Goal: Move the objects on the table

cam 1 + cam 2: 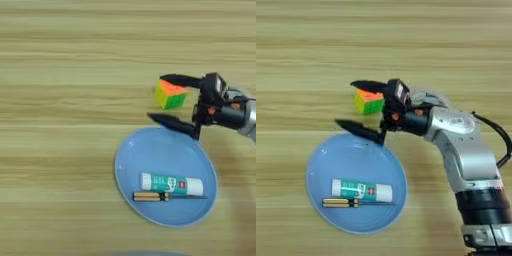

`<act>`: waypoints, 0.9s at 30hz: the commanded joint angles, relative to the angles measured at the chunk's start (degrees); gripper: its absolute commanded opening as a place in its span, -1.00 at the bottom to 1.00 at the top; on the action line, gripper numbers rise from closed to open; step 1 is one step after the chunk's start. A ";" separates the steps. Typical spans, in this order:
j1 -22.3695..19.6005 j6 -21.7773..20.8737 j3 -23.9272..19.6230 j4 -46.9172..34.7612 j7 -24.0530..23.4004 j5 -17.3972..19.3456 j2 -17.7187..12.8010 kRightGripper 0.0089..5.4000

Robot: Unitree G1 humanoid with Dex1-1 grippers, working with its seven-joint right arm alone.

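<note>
Your tool (172, 100), fingers spread wide, brackets the puzzle cube (170, 94) right of centre on the counter (65, 75), sweeping past above it. Below, the blue plate (150, 155) holds the glue stick (171, 183) and screwdriver (160, 196); the tape roll is hidden.

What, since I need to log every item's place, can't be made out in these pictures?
- Contact between the open pincer and the puzzle cube: the upper finger crosses the cube's top in both views, so touching or apart cannot be told.
- Table behind the wrist: covered by the forearm in both views.
- Glue stick label wording: too small.
- Forearm in the left eye view: cut off by the right edge.
</note>
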 commanded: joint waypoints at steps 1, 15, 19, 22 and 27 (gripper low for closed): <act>-7.56 -1.33 -5.08 1.84 -6.41 0.32 -0.94 0.99; -16.49 -4.32 -11.96 18.93 -13.42 -5.32 -9.08 0.99; -20.31 -5.45 -12.64 27.77 -16.39 -8.16 -11.34 0.99; -22.45 -6.32 -12.36 33.25 -17.24 -9.79 -12.72 0.99; -24.18 -5.70 -10.77 39.87 -16.31 -12.61 -15.19 0.99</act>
